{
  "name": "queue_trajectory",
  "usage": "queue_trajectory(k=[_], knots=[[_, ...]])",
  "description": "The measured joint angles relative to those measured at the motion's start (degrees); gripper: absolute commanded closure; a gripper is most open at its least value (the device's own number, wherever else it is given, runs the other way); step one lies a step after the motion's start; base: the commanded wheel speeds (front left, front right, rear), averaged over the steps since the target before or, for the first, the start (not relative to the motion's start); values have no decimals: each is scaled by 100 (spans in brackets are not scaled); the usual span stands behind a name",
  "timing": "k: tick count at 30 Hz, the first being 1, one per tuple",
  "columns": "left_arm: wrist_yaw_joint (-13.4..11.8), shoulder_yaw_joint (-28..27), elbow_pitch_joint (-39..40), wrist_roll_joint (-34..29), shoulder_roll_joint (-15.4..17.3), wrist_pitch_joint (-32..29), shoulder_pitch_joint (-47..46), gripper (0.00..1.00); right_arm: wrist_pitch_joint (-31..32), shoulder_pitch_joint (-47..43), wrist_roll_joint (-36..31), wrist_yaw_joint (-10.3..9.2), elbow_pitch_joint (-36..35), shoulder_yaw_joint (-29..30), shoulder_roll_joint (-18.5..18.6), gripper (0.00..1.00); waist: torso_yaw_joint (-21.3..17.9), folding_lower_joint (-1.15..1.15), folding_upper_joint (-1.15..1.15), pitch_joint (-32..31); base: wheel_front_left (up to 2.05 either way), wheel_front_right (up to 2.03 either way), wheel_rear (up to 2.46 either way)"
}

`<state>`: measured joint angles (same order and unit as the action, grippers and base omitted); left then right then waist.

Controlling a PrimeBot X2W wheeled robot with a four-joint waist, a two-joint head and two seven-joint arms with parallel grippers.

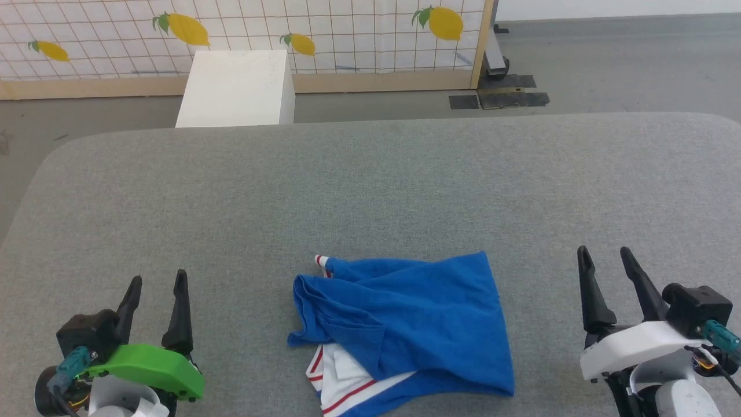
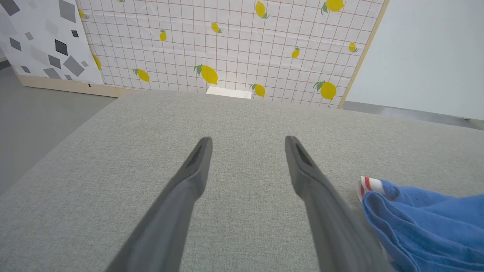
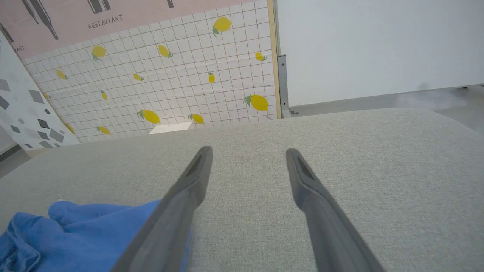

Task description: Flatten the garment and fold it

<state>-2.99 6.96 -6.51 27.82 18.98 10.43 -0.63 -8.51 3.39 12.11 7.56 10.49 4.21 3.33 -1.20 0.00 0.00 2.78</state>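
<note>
Grey table (image 1: 370,174) open all round crumpled garment (image 1: 405,313); white box (image 1: 237,87) beyond far edge.

A wide surface covered in pale grey woven fabric (image 1: 370,174), rounded at its far corners, spans the foreground. Beyond it a white box (image 1: 237,87) stands on a grey floor (image 1: 625,63), before a wood-framed panel of white tiles printed with yellow lemons (image 1: 347,35). A pink board (image 3: 106,17) above reads "RESTAURANT". A grey-speckled white panel (image 2: 38,37) stands left, a plain white wall (image 3: 378,49) right. The light is soft and even.
</note>
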Motion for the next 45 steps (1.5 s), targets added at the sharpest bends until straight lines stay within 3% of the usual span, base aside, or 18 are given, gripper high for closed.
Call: queue_trajectory(k=[7,10,22,26,33,45], knots=[[-3,25,5,0,3,32,-1,0,385,28,-3,-1,-8,11,37,0,-17,0,0,-23,0,0,0],[-10,29,38,-1,9,34,-1,0,918,192,71,0,-41,-112,145,0,-26,0,0,-6,0,0,0],[-59,81,280,-10,44,59,-25,0,4723,1394,740,-1,-261,-1611,921,0,63,0,0,258,0,0,0],[-60,91,324,-10,45,86,-59,0,5588,1571,825,0,-227,-2098,1076,0,138,0,0,381,0,0,0],[-62,115,363,-15,40,136,-180,0,6103,1699,818,0,87,-2525,1078,0,280,1,0,626,0,0,0],[-60,157,311,-16,2,229,-315,0,6144,1892,839,-1,568,-3059,1068,0,423,1,0,840,0,0,0]])
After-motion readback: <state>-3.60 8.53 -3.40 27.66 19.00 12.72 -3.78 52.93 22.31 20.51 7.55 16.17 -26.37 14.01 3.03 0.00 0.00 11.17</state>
